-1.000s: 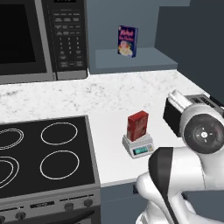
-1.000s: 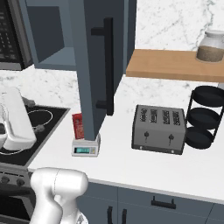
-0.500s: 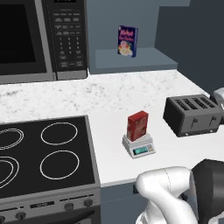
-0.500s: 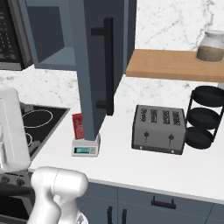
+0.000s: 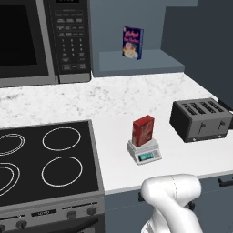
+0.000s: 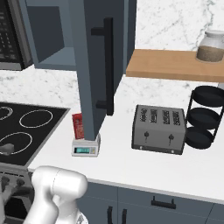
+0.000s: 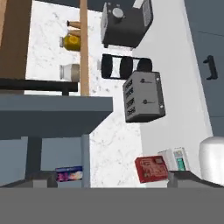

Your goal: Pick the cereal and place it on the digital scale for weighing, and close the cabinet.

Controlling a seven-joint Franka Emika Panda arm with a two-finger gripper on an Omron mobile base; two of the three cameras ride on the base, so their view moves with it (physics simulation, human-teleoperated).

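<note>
Cereal (image 5: 143, 130): upright on the digital scale (image 5: 144, 152), on the white desk (image 5: 118, 109) between stove and toaster (image 5: 203, 119).
Cabinet (image 6: 99, 65): door swung open.
Claw: its opening cannot be told; the fingertips barely show at the hand view's bottom edge.

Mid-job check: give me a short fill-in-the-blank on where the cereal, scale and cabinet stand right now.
1. The tall red cereal box stands upright on the small light-grey digital scale, whose display is coloured ____.
2. The slate blue-grey cabinet door with the black bar handle is ____.
3. The dark slotted toaster sits on the white ____.

Missing words: teal; open; counter
</note>
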